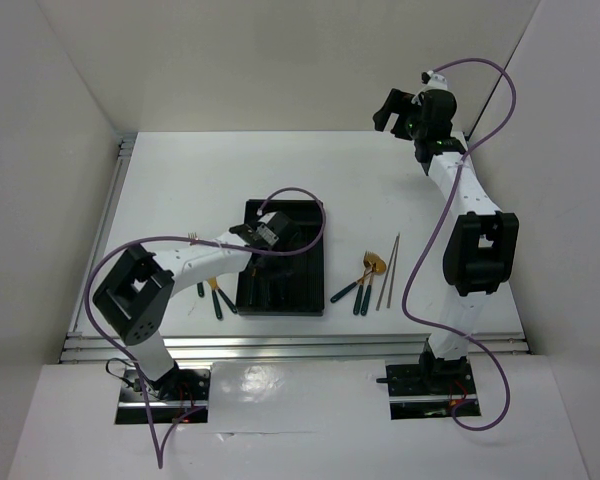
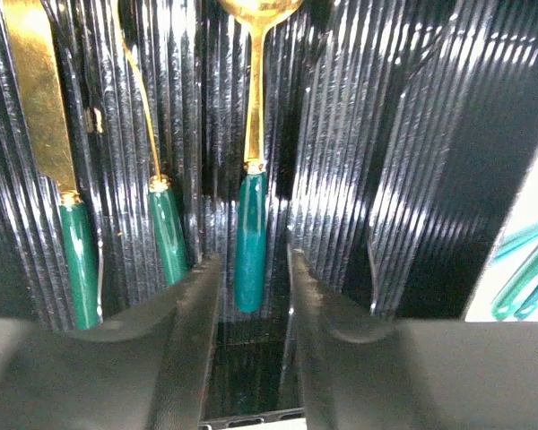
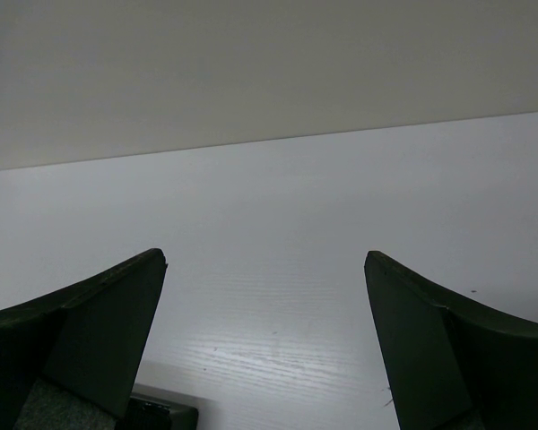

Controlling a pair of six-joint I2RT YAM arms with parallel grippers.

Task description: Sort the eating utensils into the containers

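Note:
The black tray (image 1: 320, 262) lies left of the table's middle. My left gripper (image 1: 272, 238) hangs low over it, open. In the left wrist view the gripper (image 2: 253, 264) straddles the teal handle end of a gold spoon (image 2: 254, 134) lying in a tray compartment (image 2: 386, 134), with a gap on each side. A gold knife (image 2: 40, 107) and a thin gold utensil (image 2: 152, 134) lie in compartments to the left. My right gripper (image 1: 390, 108) is raised at the back right, open and empty (image 3: 265, 255).
A few gold and teal utensils (image 1: 360, 285) and two chopsticks (image 1: 388, 270) lie on the table right of the tray. More utensils (image 1: 218, 300) lie left of the tray near my left arm. Teal handles (image 2: 524, 269) show beyond the tray's edge in the left wrist view.

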